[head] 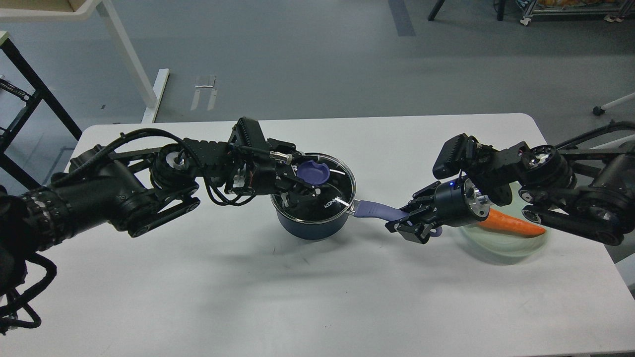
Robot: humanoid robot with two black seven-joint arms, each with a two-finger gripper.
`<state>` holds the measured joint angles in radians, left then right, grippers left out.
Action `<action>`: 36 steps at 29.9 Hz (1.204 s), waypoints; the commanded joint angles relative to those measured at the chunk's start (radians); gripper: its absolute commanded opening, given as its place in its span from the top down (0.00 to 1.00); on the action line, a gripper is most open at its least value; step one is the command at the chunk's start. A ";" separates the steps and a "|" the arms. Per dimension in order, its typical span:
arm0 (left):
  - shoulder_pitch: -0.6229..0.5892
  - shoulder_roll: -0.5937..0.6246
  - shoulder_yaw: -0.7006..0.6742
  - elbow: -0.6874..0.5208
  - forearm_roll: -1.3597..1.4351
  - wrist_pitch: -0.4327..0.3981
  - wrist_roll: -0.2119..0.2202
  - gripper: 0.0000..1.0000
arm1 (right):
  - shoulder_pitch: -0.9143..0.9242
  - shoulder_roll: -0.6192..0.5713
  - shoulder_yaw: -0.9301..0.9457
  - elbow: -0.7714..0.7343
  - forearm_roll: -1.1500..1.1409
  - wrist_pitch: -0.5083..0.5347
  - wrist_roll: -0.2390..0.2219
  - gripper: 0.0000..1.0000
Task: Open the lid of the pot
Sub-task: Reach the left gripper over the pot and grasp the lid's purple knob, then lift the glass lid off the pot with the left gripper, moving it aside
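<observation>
White table bears pot; right arm overlaps carrot and bowl.

Pot lid: glossy clear glass.
Pot handle: smooth matt purple.
My arms: matt black.
Table: matt white.

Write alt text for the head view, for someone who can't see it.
On a white table, the left gripper reaches over the glass lid of a dark blue pot, while the right gripper clamps its purple handle. An orange carrot lies on a pale green plate.

Black arms — cabled (silver wrist)
</observation>
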<state>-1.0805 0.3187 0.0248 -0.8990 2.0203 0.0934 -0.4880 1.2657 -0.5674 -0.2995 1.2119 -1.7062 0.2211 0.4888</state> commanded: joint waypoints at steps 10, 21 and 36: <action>-0.084 0.141 -0.002 -0.063 -0.028 0.002 -0.001 0.66 | -0.003 0.000 0.000 -0.002 0.002 -0.003 0.000 0.68; -0.012 0.492 0.001 -0.244 -0.046 0.032 -0.001 0.65 | -0.003 -0.002 0.000 -0.003 0.002 -0.008 0.000 0.68; 0.330 0.625 -0.003 -0.178 -0.166 0.307 -0.001 0.63 | -0.005 -0.008 -0.003 -0.012 0.002 -0.008 0.000 0.67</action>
<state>-0.8019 0.9501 0.0229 -1.1146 1.8749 0.3374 -0.4887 1.2624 -0.5731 -0.3021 1.2004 -1.7044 0.2130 0.4888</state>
